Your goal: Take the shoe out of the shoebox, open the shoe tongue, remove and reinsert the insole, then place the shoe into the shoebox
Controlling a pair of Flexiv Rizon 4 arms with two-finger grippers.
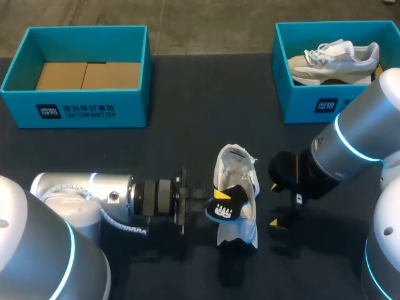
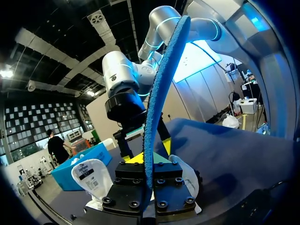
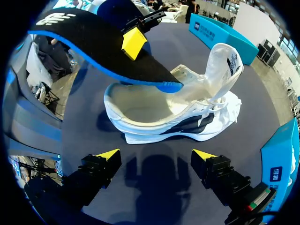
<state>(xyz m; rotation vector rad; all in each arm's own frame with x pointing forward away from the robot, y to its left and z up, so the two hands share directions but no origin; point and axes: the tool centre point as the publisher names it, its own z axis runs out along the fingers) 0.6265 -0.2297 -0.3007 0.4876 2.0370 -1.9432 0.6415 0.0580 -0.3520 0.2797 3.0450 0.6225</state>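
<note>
Midway across the desk [image 1: 187,134] sits the white shoe [image 1: 239,164], tongue pulled up. Left gripper [image 1: 219,201] pinches the black, blue-edged insole [image 1: 228,212], whose tip rests at the shoe's opening. Right gripper [image 1: 275,204] hangs spread just beside the shoe, apart from it.

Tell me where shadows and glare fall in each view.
Head view: the white mesh sneaker casts a dark shadow on the black table toward its near edge. Right wrist view: a shadow lies on the table between the open right pincer and the sneaker. Left wrist view: my right arm shines bright blue-white behind the blue-edged black insole.
</note>
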